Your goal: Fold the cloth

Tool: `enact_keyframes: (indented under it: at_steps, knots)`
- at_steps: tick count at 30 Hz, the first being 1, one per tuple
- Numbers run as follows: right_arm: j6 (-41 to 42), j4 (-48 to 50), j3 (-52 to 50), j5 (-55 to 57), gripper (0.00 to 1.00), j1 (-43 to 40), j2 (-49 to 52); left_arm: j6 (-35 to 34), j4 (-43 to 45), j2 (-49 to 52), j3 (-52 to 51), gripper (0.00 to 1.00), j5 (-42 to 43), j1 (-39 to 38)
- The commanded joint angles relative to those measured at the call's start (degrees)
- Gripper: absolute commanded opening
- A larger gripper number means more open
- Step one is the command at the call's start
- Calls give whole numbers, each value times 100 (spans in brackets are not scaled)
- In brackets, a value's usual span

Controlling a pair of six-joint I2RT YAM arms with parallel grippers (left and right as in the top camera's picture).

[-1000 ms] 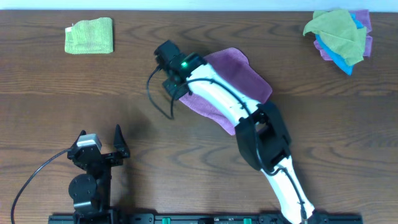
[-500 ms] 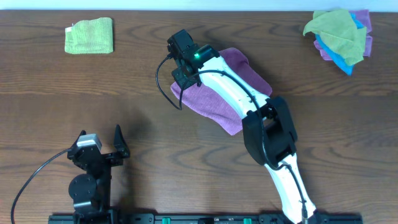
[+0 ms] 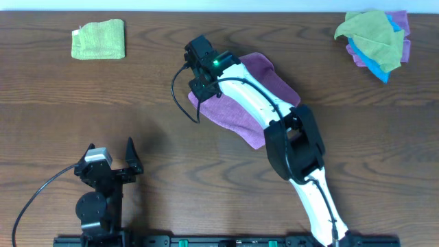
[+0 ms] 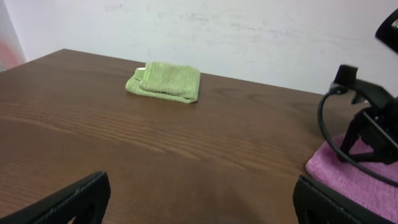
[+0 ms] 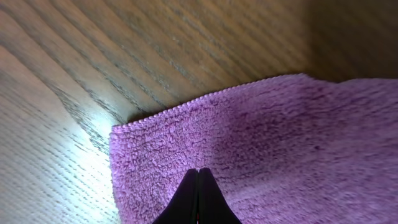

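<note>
The lilac-purple cloth point(image 3: 274, 86) lies flat on the brown table, right of centre, partly hidden under my right arm. Its edge also shows in the left wrist view point(image 4: 360, 177). My right gripper point(image 3: 199, 90) is over the cloth's left corner. In the right wrist view its fingers point(image 5: 199, 171) are shut, tips together, resting on the cloth point(image 5: 280, 137) just inside that corner, with no cloth visibly pinched between them. My left gripper point(image 3: 111, 156) is open and empty near the front left edge; its fingers frame bare table in the left wrist view point(image 4: 199, 208).
A folded yellow-green cloth point(image 3: 99, 39) lies at the back left, also in the left wrist view point(image 4: 165, 81). A pile of green, blue and purple cloths point(image 3: 374, 38) sits at the back right. A black cable point(image 3: 180, 103) loops beside the right wrist.
My right gripper moved right and toward the back over the cloth's left corner, and is still moving. The left arm has not moved.
</note>
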Motion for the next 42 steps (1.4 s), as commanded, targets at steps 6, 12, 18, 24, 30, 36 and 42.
enact_keyframes:
  at_steps: [6,12,18,24,30,36,42]
  knots:
    - [66,-17,72,-74,2,11,297,-20,-92,-33,-179,96,-35,-33]
    - [144,-92,72,-175,2,17,444,-20,-92,-33,-179,95,-35,-33]
    - [140,-350,68,-177,2,68,457,-20,-92,-33,-179,96,-35,-33]
    - [118,-682,57,-175,2,295,457,-20,-92,-33,-179,95,-35,-33]
    - [76,-804,50,-175,1,688,457,-20,-92,-33,-179,95,-35,-33]
    - [70,-866,0,-260,1,1058,457,-20,-92,-33,-179,95,-35,-33]
    - [11,-1021,-9,-472,1,1416,457,-20,-90,-33,-179,95,-35,-33]
